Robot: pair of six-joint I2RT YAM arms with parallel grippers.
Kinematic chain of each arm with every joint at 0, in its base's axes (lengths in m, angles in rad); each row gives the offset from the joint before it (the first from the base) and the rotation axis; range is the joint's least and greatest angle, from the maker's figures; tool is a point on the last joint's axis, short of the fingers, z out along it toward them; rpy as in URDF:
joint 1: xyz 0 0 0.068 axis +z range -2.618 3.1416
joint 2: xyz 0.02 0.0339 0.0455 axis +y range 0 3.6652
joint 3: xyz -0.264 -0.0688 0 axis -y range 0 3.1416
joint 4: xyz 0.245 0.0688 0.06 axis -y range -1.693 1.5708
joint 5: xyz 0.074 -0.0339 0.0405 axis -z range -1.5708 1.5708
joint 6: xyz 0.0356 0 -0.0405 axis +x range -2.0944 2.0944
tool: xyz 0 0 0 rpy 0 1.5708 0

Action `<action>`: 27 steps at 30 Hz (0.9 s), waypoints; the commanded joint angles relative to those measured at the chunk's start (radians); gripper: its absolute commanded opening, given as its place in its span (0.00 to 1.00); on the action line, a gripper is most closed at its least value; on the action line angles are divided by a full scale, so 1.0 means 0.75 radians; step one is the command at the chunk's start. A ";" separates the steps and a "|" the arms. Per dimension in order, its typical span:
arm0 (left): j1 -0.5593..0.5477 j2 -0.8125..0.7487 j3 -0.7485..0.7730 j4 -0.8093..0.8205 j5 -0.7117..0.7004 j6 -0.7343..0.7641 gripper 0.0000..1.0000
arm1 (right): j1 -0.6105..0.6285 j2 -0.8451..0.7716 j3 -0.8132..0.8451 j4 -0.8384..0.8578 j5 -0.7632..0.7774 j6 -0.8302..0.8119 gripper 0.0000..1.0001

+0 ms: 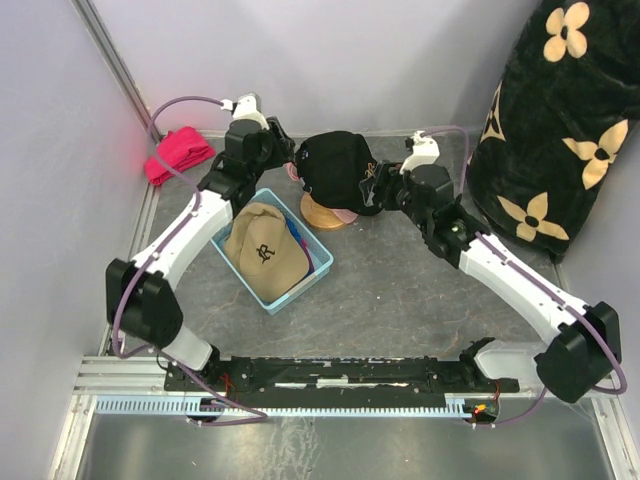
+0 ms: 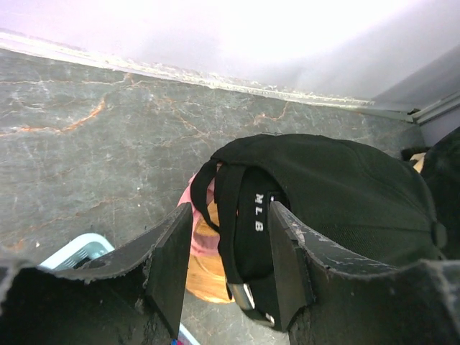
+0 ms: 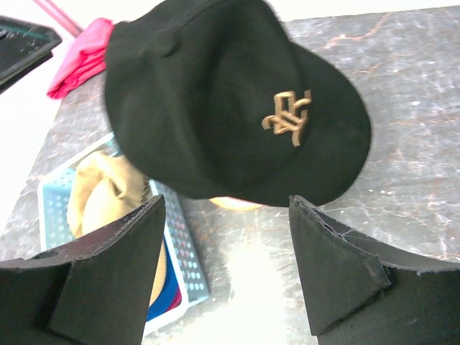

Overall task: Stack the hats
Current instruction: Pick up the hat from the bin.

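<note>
Black cap (image 1: 335, 165) on stand (image 1: 322, 215), judged settling step | left claw (image 2: 230, 212) half-open astride back strap | right claw (image 3: 226, 201) wide, empty | next, likely: fetch tan cap (image 1: 262, 250) left of stand.

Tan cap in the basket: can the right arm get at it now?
Probably yes: the right tool is open and empty, and the tan cap lies uncovered on top in the basket.
</note>
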 commanded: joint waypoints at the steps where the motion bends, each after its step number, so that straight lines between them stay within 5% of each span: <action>1: -0.004 -0.198 -0.098 0.004 -0.094 -0.077 0.55 | 0.120 -0.087 0.076 -0.054 0.061 -0.035 0.77; 15: -0.007 -0.467 -0.491 0.123 -0.274 -0.208 0.54 | 0.632 0.169 0.076 -0.023 0.232 0.173 0.77; 27: -0.008 -0.576 -0.763 0.234 -0.380 -0.288 0.52 | 0.698 0.552 0.246 -0.044 0.280 0.465 0.81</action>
